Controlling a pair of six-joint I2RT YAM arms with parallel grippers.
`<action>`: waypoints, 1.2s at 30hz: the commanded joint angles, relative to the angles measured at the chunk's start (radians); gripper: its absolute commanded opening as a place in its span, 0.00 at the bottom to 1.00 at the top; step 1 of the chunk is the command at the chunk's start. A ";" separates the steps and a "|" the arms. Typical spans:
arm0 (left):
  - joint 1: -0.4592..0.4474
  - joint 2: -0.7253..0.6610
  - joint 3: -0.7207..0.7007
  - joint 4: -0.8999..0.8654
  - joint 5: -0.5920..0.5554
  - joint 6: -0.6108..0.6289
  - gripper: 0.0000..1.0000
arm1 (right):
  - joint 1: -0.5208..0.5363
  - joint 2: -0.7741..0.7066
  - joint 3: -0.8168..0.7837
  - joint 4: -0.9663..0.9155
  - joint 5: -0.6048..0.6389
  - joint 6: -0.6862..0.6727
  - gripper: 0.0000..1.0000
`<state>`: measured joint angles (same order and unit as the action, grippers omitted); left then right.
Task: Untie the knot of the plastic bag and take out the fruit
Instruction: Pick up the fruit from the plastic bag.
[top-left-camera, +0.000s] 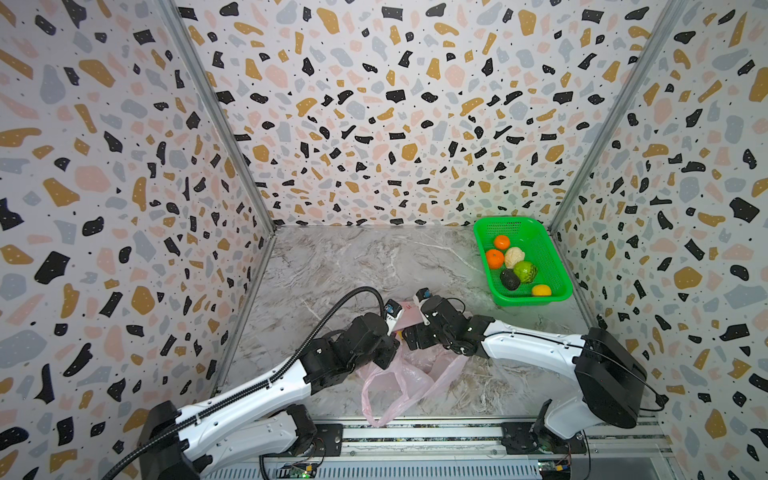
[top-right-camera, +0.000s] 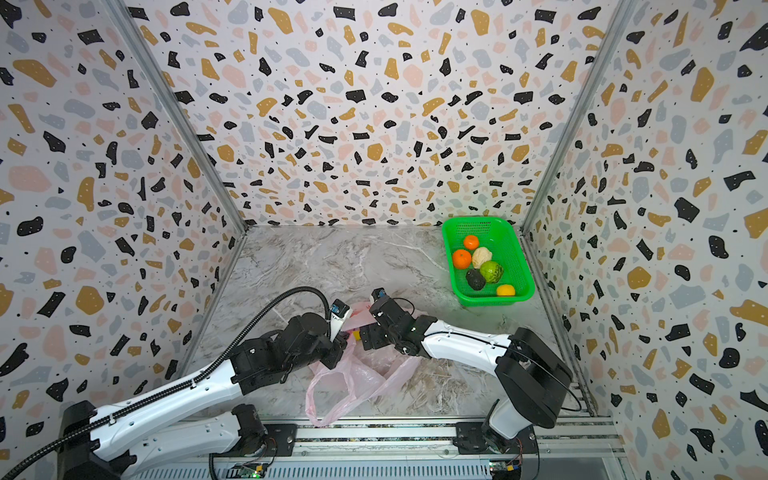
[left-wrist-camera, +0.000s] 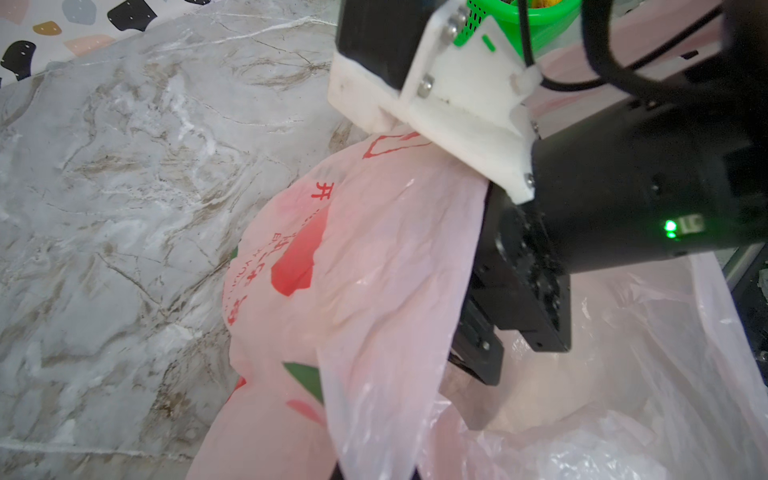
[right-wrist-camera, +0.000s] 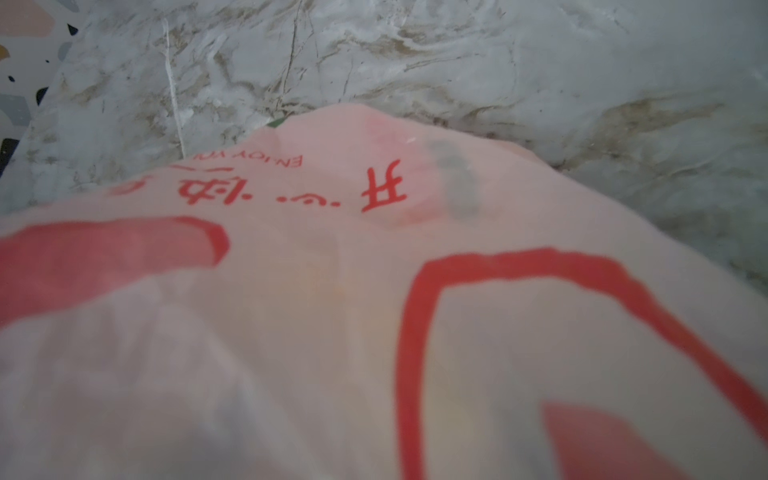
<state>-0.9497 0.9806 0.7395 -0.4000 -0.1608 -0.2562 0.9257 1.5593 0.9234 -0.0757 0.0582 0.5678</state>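
Looks untied to me. The plastic bag (top-left-camera: 390, 386) lies slack on the tabletop (top-left-camera: 353, 266), lower centre in both top views, with six fruit (top-left-camera: 515, 257) in the green basket (top-left-camera: 550, 257) at right. Left fingers (top-left-camera: 385, 360) are pinched shut on its rim. Right fingers (left-wrist-camera: 482, 361) are spread wide. I'd hold the mouth high and close on fruit, not film.

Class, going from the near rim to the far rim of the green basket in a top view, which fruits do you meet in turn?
Yellow rounded fruit → dark bumpy avocado → pale knobbly fruit → smaller orange tangerine.
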 joint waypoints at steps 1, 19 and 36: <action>-0.003 0.009 -0.011 0.054 0.027 -0.013 0.00 | -0.029 0.032 0.047 0.095 0.018 0.028 0.94; -0.002 -0.019 -0.073 0.045 0.022 -0.040 0.00 | -0.067 0.139 0.164 -0.165 -0.132 -0.328 0.93; -0.002 -0.018 -0.079 0.050 -0.008 -0.025 0.00 | -0.068 0.272 0.232 -0.125 -0.218 -0.578 0.87</action>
<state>-0.9497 0.9741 0.6731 -0.3721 -0.1513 -0.2848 0.8413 1.8278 1.1229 -0.1722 -0.1326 0.0376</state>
